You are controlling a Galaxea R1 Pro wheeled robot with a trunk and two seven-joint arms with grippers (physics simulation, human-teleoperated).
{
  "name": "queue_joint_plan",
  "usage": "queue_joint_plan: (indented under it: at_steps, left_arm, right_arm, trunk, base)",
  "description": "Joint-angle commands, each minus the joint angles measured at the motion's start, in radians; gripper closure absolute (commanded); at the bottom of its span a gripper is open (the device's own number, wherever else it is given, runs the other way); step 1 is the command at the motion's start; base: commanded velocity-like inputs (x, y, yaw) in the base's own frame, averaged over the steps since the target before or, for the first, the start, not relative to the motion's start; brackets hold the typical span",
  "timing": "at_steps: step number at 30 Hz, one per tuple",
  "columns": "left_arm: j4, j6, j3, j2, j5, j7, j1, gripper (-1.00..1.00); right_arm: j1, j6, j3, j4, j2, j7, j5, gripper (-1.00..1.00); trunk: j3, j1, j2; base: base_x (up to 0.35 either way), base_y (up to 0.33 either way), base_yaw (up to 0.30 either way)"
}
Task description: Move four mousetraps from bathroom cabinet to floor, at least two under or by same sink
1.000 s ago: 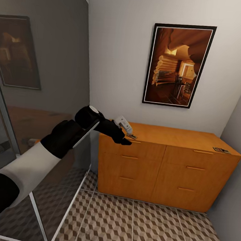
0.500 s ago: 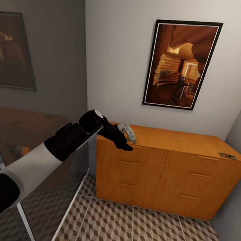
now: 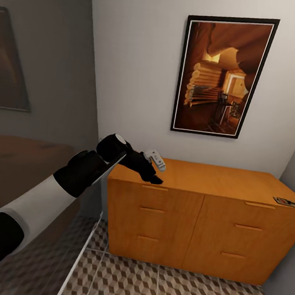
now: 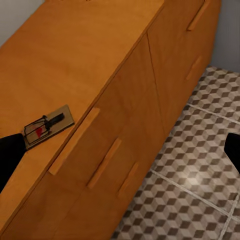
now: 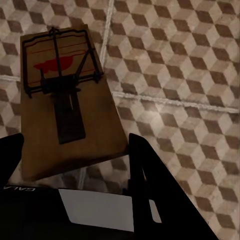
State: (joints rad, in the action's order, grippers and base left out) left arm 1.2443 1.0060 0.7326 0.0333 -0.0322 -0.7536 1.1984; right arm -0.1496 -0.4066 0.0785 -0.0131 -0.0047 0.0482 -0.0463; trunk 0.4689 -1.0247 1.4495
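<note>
From the head camera I see my left arm reaching toward the near left corner of the cabinet, with the left gripper hanging over the front edge of its top. The left wrist camera looks down past that edge: a mousetrap lies flat on the cabinet top, just beside the front edge above a bar handle. One dark fingertip shows close beside the trap without touching it, and the other sits far across the picture, so the jaws stand wide with nothing held between them.

A second mousetrap lies at the far right corner of the cabinet top, well apart from my left arm.

In the right wrist camera, the right gripper has its jaws closed on another trap, gripping the near end of the board, which tilts out over the bathroom floor. Its wire frame and red mark face the camera.

A framed picture hangs on the wall above the cabinet. The cube-patterned tiles run along the cabinet's base.
</note>
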Motion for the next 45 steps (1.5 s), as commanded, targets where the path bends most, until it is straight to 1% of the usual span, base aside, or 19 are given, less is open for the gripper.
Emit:
queue_joint_plan:
  at_steps: [1, 12, 18, 25, 29, 45]
  left_arm:
    - [0.001, 0.006, 0.001, 0.001, -0.003, 0.0, 0.001, -1.0]
    - [0.001, 0.006, 0.004, 0.002, -0.003, 0.0, 0.001, -1.0]
    - [0.001, 0.006, 0.004, 0.005, -0.003, 0.0, 0.001, -1.0]
    - [0.018, 0.006, 0.003, 0.028, -0.003, 0.0, 0.001, -1.0]
    - [0.032, 0.006, 0.004, 0.031, -0.003, 0.0, 0.001, -1.0]
    - [0.033, 0.006, 0.007, 0.033, -0.004, 0.0, 0.001, -1.0]
  right_arm:
    - [-0.001, -0.003, 0.007, 0.001, 0.0, -0.001, -0.008, 1.0]
    - [-0.001, 0.0, 0.007, 0.001, 0.002, -0.001, -0.008, 1.0]
    - [-0.001, 0.01, 0.007, 0.001, 0.008, -0.001, -0.007, 1.0]
    - [0.001, 0.027, 0.007, 0.001, 0.011, 0.0, -0.008, 1.0]
    - [0.001, 0.029, 0.007, 0.001, 0.012, 0.001, -0.008, 1.0]
    - [0.001, 0.029, 0.007, 0.001, 0.015, 0.0, -0.007, 1.0]
  trunk:
    - [0.001, 0.0, 0.001]
    - [0.001, 0.0, 0.001]
    - [0.001, 0.0, 0.001]
    - [0.001, 0.0, 0.001]
    - [0.001, 0.0, 0.001]
    - [0.001, 0.0, 0.001]
  base:
    - [0.177, -0.014, 0.0]
    - [0.045, -0.004, 0.0]
    - [0.002, 0.0, 0.0]
    - [0.0, 0.0, 0.0]
    - [0.022, 0.0, 0.0]
    - [0.194, 0.0, 0.0]
